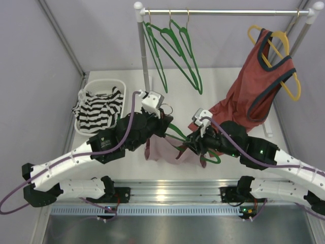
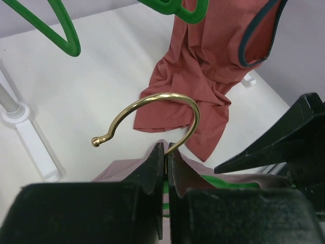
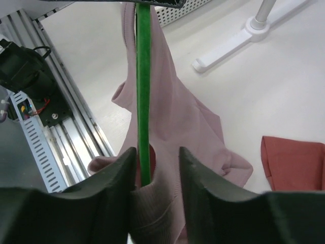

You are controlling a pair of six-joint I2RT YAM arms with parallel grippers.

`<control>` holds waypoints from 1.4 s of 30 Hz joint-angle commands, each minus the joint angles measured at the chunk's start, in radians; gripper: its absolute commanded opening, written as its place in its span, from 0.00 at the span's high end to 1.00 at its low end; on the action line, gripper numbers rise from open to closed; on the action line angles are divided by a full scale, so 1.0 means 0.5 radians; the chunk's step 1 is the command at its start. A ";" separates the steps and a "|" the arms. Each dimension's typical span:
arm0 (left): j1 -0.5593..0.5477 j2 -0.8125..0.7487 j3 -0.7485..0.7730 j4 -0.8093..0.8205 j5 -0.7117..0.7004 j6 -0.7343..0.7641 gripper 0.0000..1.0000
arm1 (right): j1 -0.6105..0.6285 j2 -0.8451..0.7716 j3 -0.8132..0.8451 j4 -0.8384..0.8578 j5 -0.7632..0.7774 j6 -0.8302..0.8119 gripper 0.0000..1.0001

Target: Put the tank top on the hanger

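Note:
The dusty-pink tank top (image 1: 161, 150) hangs bunched between my two grippers, low over the table's near middle. A green hanger (image 1: 174, 133) runs through it. My left gripper (image 1: 165, 123) is shut on the stem of the hanger's brass hook (image 2: 152, 100); in the left wrist view the jaws (image 2: 166, 150) pinch the wire, with pink fabric (image 2: 114, 170) below. My right gripper (image 1: 192, 144) is closing on a fold of the tank top (image 3: 188, 117), and the green hanger bar (image 3: 143, 76) runs just inside its left finger (image 3: 119, 170).
A rack rail (image 1: 223, 11) at the back carries three more green hangers (image 1: 177, 51) and a yellow hanger (image 1: 284, 56) bearing a rust-red top (image 1: 259, 86) that trails onto the table. A white basket (image 1: 104, 82) with a striped garment (image 1: 99, 104) stands at the left.

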State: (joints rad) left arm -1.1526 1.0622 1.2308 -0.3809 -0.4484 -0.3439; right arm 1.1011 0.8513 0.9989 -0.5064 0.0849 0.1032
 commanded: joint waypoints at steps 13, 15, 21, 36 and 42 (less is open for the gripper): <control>0.001 -0.032 0.149 0.148 -0.118 -0.009 0.52 | -0.024 -0.196 -0.053 0.160 -0.041 0.088 1.00; 0.004 -0.084 0.119 0.145 -0.164 -0.003 0.49 | -0.024 -0.230 -0.062 0.157 -0.023 0.100 1.00; 0.004 -0.293 0.014 0.069 -0.309 -0.018 0.44 | -0.024 -0.279 -0.056 0.111 0.066 0.128 1.00; 0.004 -0.551 -0.575 0.185 -0.128 -0.052 0.42 | -0.024 -0.294 0.039 0.059 0.073 0.131 1.00; 0.010 -0.517 -0.685 0.295 -0.097 -0.027 0.40 | -0.024 -0.307 0.082 0.025 0.073 0.125 1.00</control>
State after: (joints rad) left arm -1.1515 0.8104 0.8955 -0.3412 -0.5167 -0.3706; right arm 1.1007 0.7200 0.9653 -0.5426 0.1085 0.1612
